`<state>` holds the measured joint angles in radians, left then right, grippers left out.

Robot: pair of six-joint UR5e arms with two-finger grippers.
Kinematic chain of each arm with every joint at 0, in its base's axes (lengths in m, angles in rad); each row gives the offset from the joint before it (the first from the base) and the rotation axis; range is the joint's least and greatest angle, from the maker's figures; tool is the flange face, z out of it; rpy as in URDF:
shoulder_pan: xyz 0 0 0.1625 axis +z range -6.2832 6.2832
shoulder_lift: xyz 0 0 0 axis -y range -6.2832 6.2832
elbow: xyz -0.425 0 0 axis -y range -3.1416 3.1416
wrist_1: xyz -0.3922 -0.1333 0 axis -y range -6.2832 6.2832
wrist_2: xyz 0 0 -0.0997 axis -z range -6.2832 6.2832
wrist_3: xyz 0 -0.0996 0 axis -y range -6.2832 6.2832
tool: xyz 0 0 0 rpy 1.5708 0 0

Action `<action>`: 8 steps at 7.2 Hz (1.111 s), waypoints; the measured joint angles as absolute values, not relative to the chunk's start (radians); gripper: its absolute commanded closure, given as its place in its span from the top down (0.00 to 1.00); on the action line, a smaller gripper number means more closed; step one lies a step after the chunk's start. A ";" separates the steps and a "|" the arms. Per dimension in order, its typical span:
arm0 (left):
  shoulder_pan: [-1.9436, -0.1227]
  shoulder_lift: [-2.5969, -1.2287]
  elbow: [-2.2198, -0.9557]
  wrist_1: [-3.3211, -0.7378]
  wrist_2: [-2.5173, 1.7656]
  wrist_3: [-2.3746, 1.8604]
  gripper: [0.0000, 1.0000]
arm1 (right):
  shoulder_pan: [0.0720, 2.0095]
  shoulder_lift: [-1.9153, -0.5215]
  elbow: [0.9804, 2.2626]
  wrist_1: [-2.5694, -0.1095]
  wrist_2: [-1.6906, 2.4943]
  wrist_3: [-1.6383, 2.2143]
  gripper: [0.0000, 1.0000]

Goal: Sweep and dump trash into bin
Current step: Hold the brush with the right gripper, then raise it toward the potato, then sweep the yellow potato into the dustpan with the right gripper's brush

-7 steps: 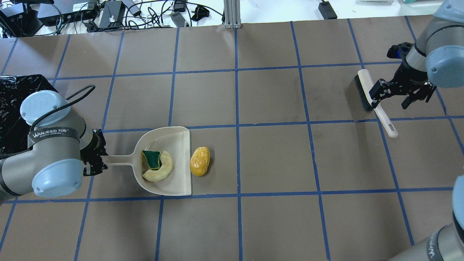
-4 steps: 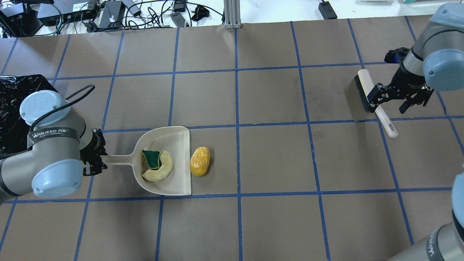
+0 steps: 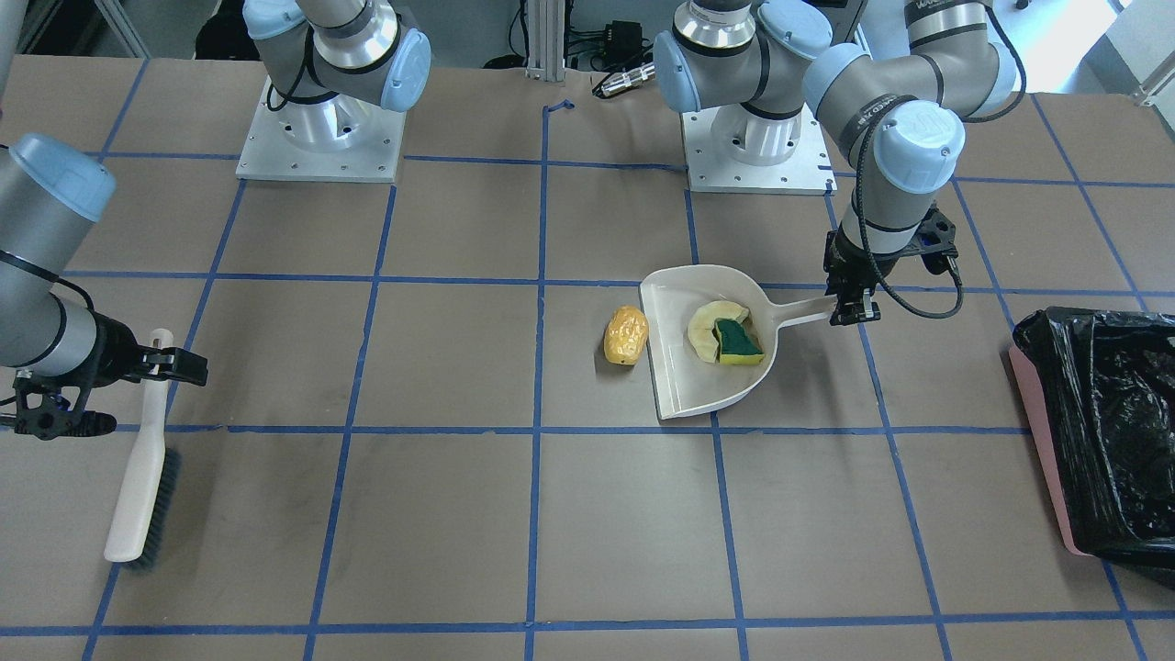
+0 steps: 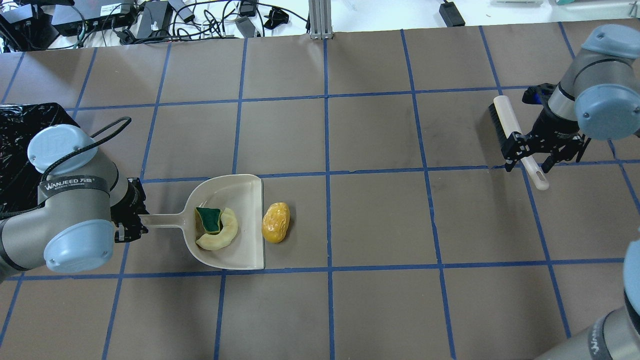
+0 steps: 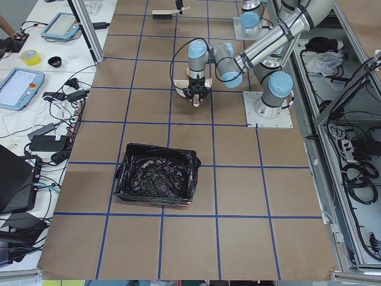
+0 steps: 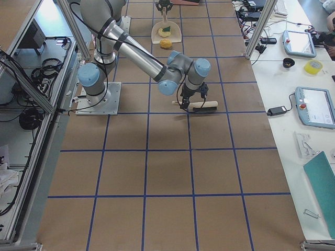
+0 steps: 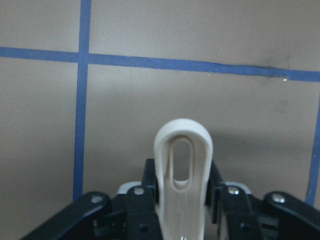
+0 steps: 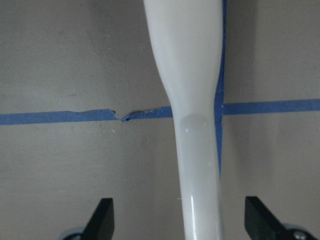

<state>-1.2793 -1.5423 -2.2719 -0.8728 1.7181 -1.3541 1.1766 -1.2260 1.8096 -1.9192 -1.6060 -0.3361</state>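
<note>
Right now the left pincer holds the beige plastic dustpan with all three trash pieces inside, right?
No: the overhead view shows the amber lumpy oval on the table just outside the beige plastic dustpan; only the pale yellow crescent and green-and-yellow sponge wedge are inside. The left pincer does hold it.

The tabletop (image 4: pixel 380 215) is dull brown, ruled into squares by blue tape lines (image 4: pixel 327 140). The dustpan (image 4: pixel 247 250) is plain beige. The crescent (image 4: pixel 227 235) is pale yellow. The sponge wedge (image 4: pixel 209 219) has a dark green face over a yellow layer. The lumpy oval (image 4: pixel 275 222) is glossy amber. The bin (image 3: pixel 1035 431) is pink, with a crinkled, glossy black liner bag (image 3: pixel 1120 413). The brush (image 3: pixel 138 477) is off-white with black bristles (image 3: pixel 167 496). The left arm (image 4: pixel 70 220) and right arm (image 4: pixel 595 100) are grey with pale blue caps. The left gripper (image 4: pixel 135 222) and right gripper (image 4: pixel 530 164) are black.
</note>
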 measured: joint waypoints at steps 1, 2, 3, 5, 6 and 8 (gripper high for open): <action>-1.279 -1.543 -2.272 -0.873 1.718 -1.355 0.00 | 1.177 -1.227 1.810 -1.922 -1.606 -0.332 0.19; -1.279 -1.543 -2.272 -0.873 1.718 -1.355 0.00 | 1.178 -1.230 1.810 -1.924 -1.605 -0.322 0.18; -1.279 -1.545 -2.272 -0.873 1.718 -1.355 0.00 | 1.183 -1.234 1.806 -1.926 -1.604 -0.303 0.17; -1.279 -1.547 -2.272 -0.873 1.718 -1.356 0.00 | 1.239 -1.249 1.788 -1.926 -1.606 -0.247 0.17; -1.279 -1.547 -2.272 -0.873 1.717 -1.356 0.00 | 1.306 -1.264 1.781 -1.926 -1.611 -0.189 0.17; -1.280 -1.550 -2.272 -0.873 1.717 -1.358 0.00 | 1.492 -1.276 1.749 -1.917 -1.614 -0.069 0.18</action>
<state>-1.2798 -1.5499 -2.2718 -0.8728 1.7166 -1.3584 1.4916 -1.2761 1.7492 -1.9166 -1.6142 -0.0694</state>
